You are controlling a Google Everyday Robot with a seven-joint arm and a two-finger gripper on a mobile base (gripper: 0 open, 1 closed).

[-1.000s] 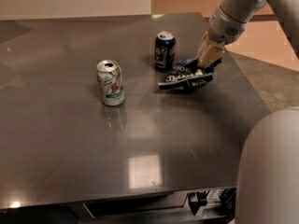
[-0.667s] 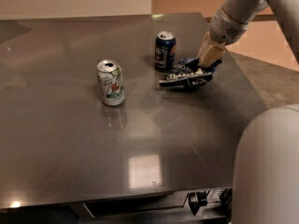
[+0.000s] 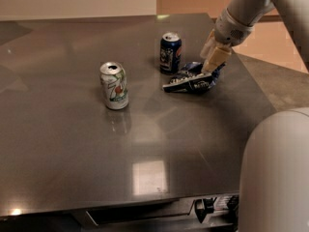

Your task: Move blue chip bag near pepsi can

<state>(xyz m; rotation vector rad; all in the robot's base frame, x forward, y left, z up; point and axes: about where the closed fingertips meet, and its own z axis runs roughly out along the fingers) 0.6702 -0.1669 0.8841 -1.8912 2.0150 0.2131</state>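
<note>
Grey tabletop [image 3: 72, 168], holding:
- one white-and-green can [image 3: 114, 85], upright, at 9 o'clock
- one blue chip bag [image 3: 190, 82], lying flat, just beside the pepsi can [image 3: 170, 52], at its 4 o'clock
- the gripper [image 3: 211, 66] at the bag's 2 o'clock end, fingers open above it

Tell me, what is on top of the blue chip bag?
Only the end effector is over the blue chip bag, at the end away from the pepsi can. The part of the bag under it is hidden. The bag lies on the table.
</note>
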